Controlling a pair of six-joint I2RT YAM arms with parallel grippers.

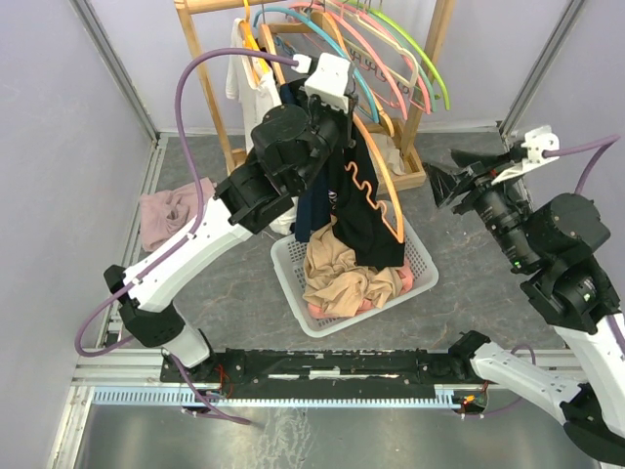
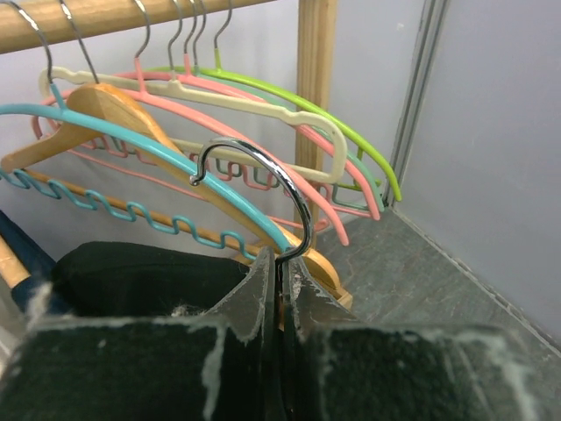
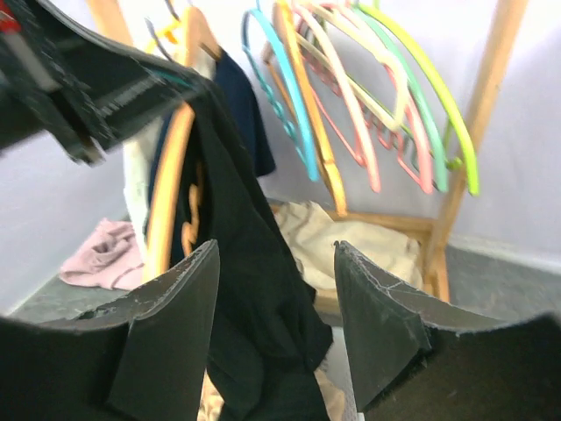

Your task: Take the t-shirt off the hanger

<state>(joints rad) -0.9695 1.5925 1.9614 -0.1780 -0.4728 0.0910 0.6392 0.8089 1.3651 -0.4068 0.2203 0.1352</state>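
Black t-shirt (image 1: 376,239) draped on orange wooden hanger (image 1: 389,186), whole thing up in air over white basket (image 1: 289,278) of clothes. Left pincer (image 2: 280,272) clamped tight on chrome hook (image 2: 302,210), nothing else holding it. Right pincer (image 3: 276,254) jaws apart, empty, off to side, facing shirt, well clear of it.

Worries imo: thin round hook could swivel in that pinch once right side tugs fabric. Collar might snag on hanger shoulder. Or grab catches hanger arm along with cloth.

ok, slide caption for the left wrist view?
Left gripper shut on the chrome hanger hook, colored hangers on the wooden rail behind.
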